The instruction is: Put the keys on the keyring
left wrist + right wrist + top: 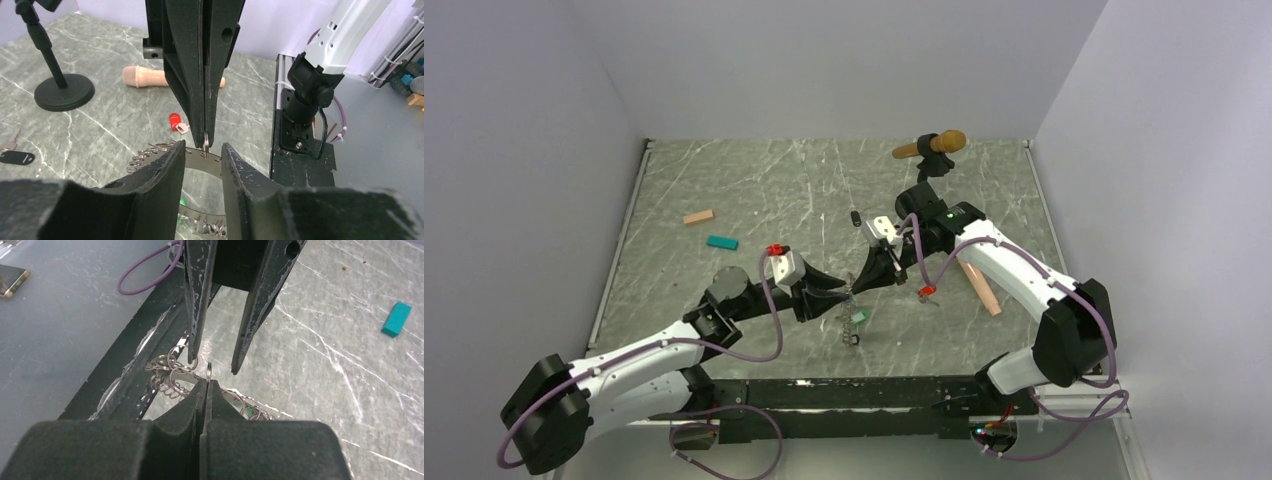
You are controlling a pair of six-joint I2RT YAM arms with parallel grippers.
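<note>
The task looks to be in its early middle; no key can be seen threaded on for certain. The keyring hangs as a limp cluster of grey loops well above the bench, near its front edge, between the two arms. The right pincer is pinched tight on a small metal ring, apparently one link of that cluster. The left pincer stands narrowly parted, its fingers either side of that link without clearly gripping it. The red key lies loose on the bench just to the right, so it is yet to be picked up. A green tag shows beside the loops; whether it is attached cannot be told. No blue key is visible.
</note>
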